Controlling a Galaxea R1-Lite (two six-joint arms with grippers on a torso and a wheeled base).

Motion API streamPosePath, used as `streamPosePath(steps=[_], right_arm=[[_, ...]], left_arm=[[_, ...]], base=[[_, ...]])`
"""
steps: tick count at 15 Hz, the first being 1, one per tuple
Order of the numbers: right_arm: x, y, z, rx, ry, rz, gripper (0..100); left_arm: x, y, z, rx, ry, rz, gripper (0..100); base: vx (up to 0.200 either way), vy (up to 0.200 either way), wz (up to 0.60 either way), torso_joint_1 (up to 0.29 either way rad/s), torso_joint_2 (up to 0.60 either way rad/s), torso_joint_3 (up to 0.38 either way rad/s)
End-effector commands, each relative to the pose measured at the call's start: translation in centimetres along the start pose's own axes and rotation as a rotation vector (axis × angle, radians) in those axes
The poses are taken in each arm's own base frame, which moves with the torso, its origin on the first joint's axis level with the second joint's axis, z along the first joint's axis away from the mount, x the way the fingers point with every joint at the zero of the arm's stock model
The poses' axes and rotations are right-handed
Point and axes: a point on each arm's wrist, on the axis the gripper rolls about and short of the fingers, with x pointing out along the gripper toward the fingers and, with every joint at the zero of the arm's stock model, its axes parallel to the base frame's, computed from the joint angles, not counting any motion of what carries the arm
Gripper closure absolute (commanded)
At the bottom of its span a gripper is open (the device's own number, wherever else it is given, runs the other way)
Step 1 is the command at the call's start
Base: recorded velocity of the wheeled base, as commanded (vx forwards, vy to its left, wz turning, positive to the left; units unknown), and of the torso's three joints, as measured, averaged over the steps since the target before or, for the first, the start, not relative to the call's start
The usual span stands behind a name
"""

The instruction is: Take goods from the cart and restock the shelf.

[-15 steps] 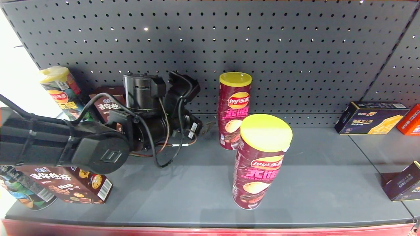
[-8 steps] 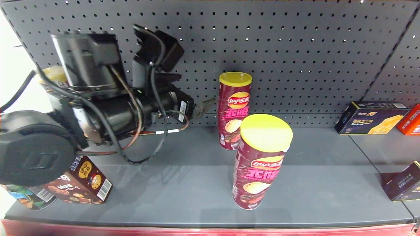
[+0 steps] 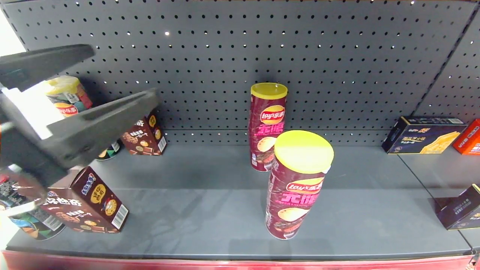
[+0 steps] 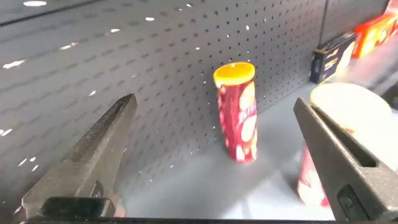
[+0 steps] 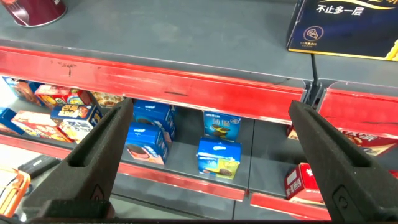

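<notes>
Left gripper (image 3: 122, 74) has swung up off the shelf (image 3: 210, 213), fingers (image 3: 105, 116) apart and empty, well left of the rear chip can (image 3: 267, 123); right gripper (image 5: 209, 109) also spread

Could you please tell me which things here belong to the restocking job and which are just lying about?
Job: shelf, open left gripper, rear brown cookie box, front chip can, rear chip can.
Lying about: navy box, orange box, blue boxes below.

Shop, pegboard shelf (image 3: 210, 210), crisp cans (image 3: 297, 183), snack boxes (image 3: 422, 139)
</notes>
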Motion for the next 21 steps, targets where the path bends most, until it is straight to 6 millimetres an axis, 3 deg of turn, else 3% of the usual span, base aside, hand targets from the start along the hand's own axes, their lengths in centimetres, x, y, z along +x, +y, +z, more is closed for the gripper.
streamPosePath(steps=[1, 3, 5, 9, 14, 19, 21], right_arm=[[0.0, 0.0, 0.0, 0.0, 0.001, -0.001, 0], [0.0, 0.0, 0.0, 0.0, 0.003, -0.001, 0], [0.0, 0.0, 0.0, 0.0, 0.001, 0.001, 0], [0.0, 0.0, 0.0, 0.0, -0.001, 0.001, 0], [0.0, 0.0, 0.0, 0.0, 0.001, -0.001, 0], [0.0, 0.0, 0.0, 0.0, 0.001, 0.001, 0], [0.0, 0.0, 0.0, 0.0, 0.001, -0.001, 0]], left_arm=[[-10.5, 0.2, -2.7, -0.02, -0.076, 0.102, 0], [-13.9, -0.3, -5.3, 0.002, -0.065, 0.269, 0], [-16.1, -1.3, -7.1, 0.039, -0.066, 0.395, 0], [-19.7, -4.6, -12.1, -0.001, -0.037, 0.432, 0], [-20.2, -5.2, -13.5, -0.004, 0.021, 0.456, 0], [-20.2, -5.5, -17.3, -0.025, 0.255, 0.424, 0], [-20.2, -5.5, -17.3, -0.004, 0.262, 0.416, 0]], base=[[0.0, 0.0, 0.0, 0.0, 0.0, 0.0], [0.0, 0.0, 0.0, 0.0, 0.0, 0.0], [0.0, 0.0, 0.0, 0.0, 0.0, 0.0], [0.0, 0.0, 0.0, 0.0, 0.0, 0.0], [0.0, 0.0, 0.0, 0.0, 0.0, 0.0], [0.0, 0.0, 0.0, 0.0, 0.0, 0.0], [0.0, 0.0, 0.0, 0.0, 0.0, 0.0]])
